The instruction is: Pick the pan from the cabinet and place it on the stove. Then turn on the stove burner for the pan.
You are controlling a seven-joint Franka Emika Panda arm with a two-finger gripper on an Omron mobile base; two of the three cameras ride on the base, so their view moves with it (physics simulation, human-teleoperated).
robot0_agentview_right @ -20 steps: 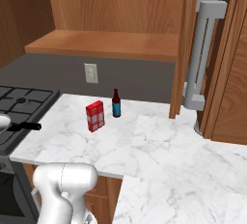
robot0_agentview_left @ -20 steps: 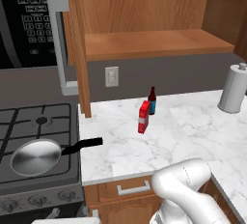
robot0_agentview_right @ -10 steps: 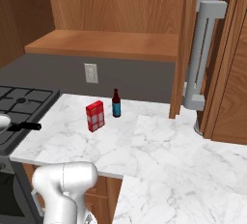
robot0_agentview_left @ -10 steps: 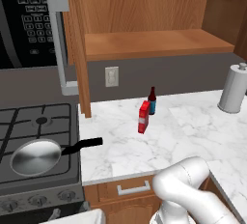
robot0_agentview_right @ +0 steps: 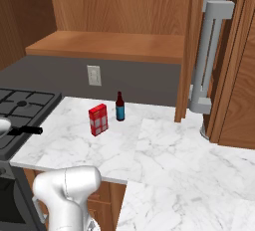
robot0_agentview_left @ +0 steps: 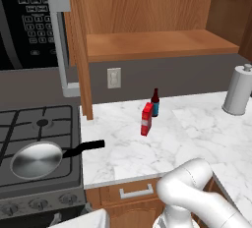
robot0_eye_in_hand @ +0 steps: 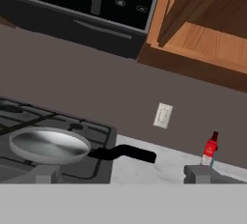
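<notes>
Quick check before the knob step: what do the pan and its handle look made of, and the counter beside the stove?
The pan looks like bare brushed metal: silver-grey with soft reflections. Its handle is matt black, probably plastic or coated metal; the look leaves that open. The counter looks like polished white marble with grey veining, possibly an imitation.

Pan on stove (front grate)

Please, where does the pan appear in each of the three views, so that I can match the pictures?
Left base view: the pan sits lower left, on the stove, handle toward the marble counter.
Right base view: at the far left edge, mostly its black handle shows.
Hand view: the pan lies lower left.
Shared landmark: the white wall outlet.
</notes>
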